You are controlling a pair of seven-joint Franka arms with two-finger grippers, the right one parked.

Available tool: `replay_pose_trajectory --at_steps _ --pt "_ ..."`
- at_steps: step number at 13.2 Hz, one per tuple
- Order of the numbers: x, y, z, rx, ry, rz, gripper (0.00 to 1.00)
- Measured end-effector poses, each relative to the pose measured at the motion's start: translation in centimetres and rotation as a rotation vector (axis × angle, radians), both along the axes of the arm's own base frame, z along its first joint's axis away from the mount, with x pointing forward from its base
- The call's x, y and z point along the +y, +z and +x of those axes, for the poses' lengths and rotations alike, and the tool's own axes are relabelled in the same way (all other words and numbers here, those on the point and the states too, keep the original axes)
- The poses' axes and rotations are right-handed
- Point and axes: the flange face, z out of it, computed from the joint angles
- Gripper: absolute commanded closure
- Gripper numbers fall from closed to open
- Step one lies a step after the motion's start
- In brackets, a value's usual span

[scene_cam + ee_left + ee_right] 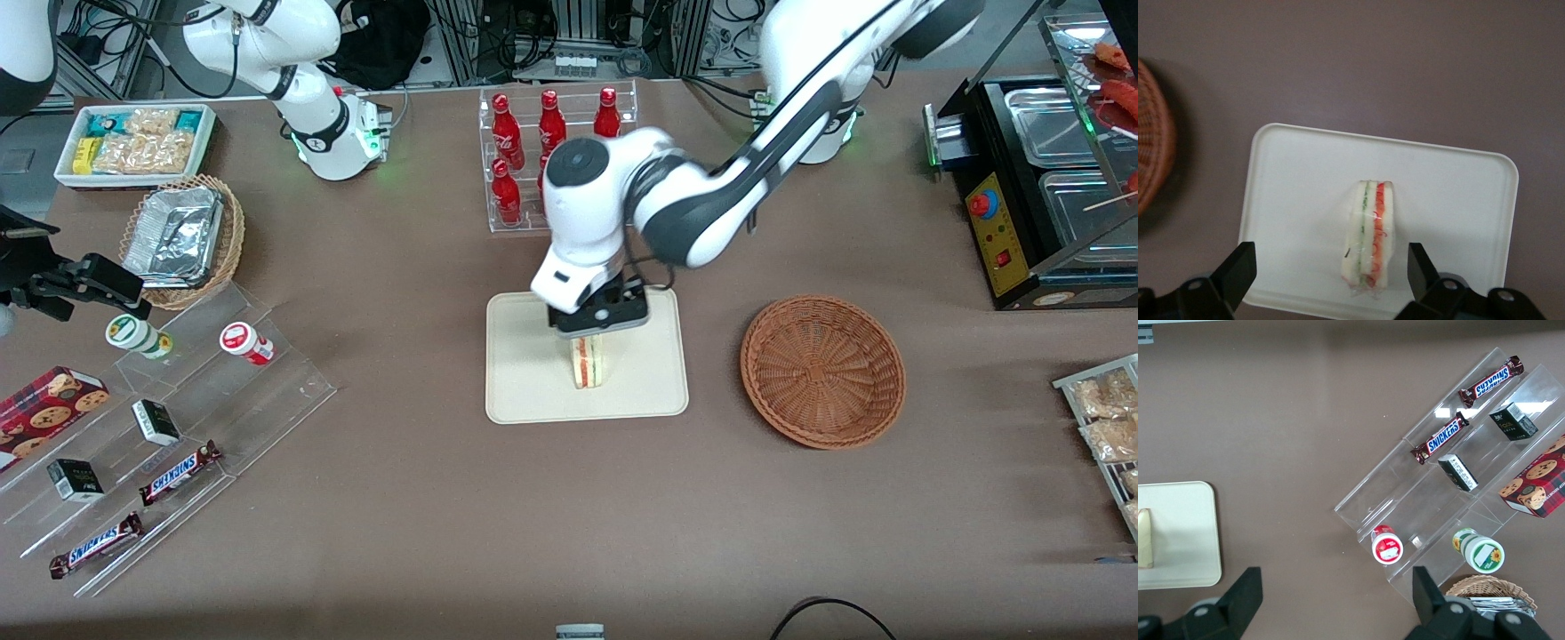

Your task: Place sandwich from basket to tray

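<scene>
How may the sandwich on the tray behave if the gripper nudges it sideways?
The sandwich stands on a narrow edge on the tray, so it would probably tip over. Its clear wrap may slide easily. The bread looks soft, likely squashing. The open gripper is above it.

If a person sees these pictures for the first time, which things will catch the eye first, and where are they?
First the sandwich, standing on edge on the cream tray at mid-table, its red and green filling showing. The gripper hangs just above it, fingers open and clear of the bread. Beside the tray, toward the working arm's end of the table, the reddish-brown basket lies empty.
</scene>
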Motion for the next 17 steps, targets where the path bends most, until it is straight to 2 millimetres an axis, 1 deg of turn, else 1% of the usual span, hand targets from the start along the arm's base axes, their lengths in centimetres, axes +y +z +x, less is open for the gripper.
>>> replay_pose_trajectory --at_steps 3,4,5,7,8,9,11,14,17 --pt "5.5 7.9 0.7 -0.03 0.126 0.038 0.0" --pt "7.2 10.1 0.7 -0.038 0.155 0.048 0.0" --pt "8.4 11.8 0.3 -0.037 0.163 0.068 0.0" --pt "10.4 14.2 -0.9 -0.008 0.154 0.125 0.0" --pt "11.9 15.1 -0.9 0.018 0.153 0.142 0.0" --pt "13.8 16.0 -0.5 0.044 0.138 0.14 0.0" --pt "16.8 18.0 0.3 0.077 0.092 0.129 0.0" --pt "21.8 20.4 1.6 0.167 0.025 0.104 0.0" --pt "28.6 22.3 3.3 0.245 -0.054 0.047 0.0"
